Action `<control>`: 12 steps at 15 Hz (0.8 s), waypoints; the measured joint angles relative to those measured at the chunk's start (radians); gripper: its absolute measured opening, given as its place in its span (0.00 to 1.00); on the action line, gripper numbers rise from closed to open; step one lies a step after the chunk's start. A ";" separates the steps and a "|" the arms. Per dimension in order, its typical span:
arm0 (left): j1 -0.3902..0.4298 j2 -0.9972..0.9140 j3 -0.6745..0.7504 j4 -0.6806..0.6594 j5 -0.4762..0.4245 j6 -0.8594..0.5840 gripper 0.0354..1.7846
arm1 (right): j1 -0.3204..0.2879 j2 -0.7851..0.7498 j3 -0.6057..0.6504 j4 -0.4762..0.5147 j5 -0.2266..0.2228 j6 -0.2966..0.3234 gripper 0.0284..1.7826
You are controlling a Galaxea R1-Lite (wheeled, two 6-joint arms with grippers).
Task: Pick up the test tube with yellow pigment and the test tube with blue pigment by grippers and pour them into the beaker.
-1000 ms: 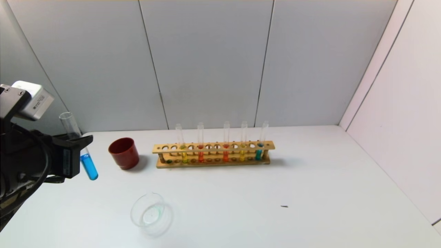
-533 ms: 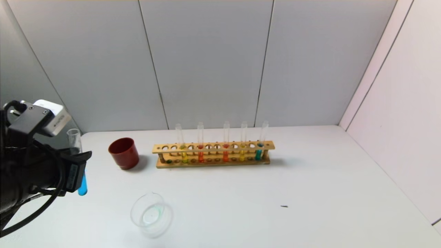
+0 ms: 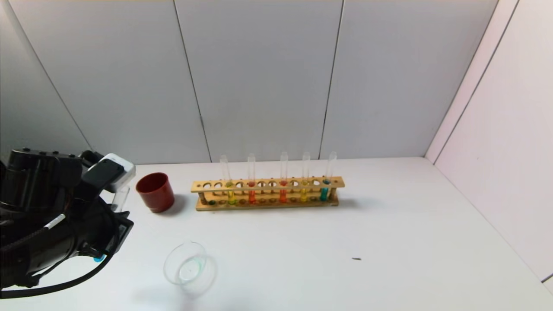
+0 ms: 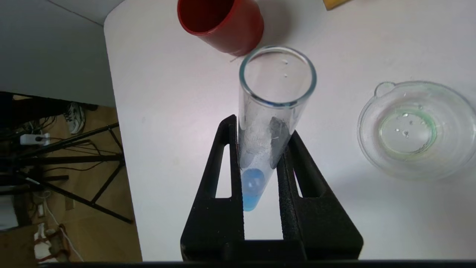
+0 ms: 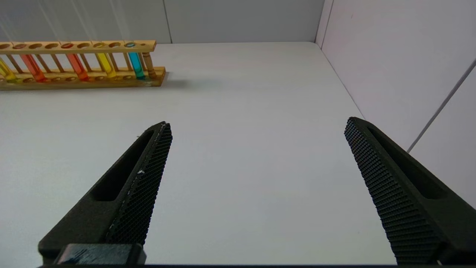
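Observation:
My left gripper (image 4: 262,128) is shut on the test tube with blue pigment (image 4: 273,111), which holds cyan liquid at its round bottom. In the head view the gripper (image 3: 103,242) hangs over the table's left side, left of the beaker (image 3: 170,265), and the arm hides most of the tube (image 3: 120,198). The low clear beaker (image 4: 366,123) holds a faint greenish film. The test tube with yellow pigment (image 3: 231,196) stands at the rack's left end. My right gripper (image 5: 258,123) is open and empty, low over the table's right part, and is out of the head view.
A wooden rack (image 3: 268,183) at the table's back holds several tubes: lime-yellow, two orange-red, golden-yellow and teal. A dark red cup (image 3: 154,192) stands left of the rack, close behind my left gripper. A wall panel borders the table on the right.
My left gripper has dropped lower and moved right towards the beaker with the blue tube in it. The arm has turned and now hides most of the tube.

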 joint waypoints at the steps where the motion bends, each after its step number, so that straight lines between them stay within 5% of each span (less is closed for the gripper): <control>1: 0.000 0.013 0.007 0.000 0.001 0.019 0.16 | 0.000 0.000 0.000 0.000 0.000 0.000 0.95; 12: -0.112 0.163 0.027 0.002 0.048 0.036 0.16 | 0.000 0.000 0.000 0.000 0.000 0.000 0.95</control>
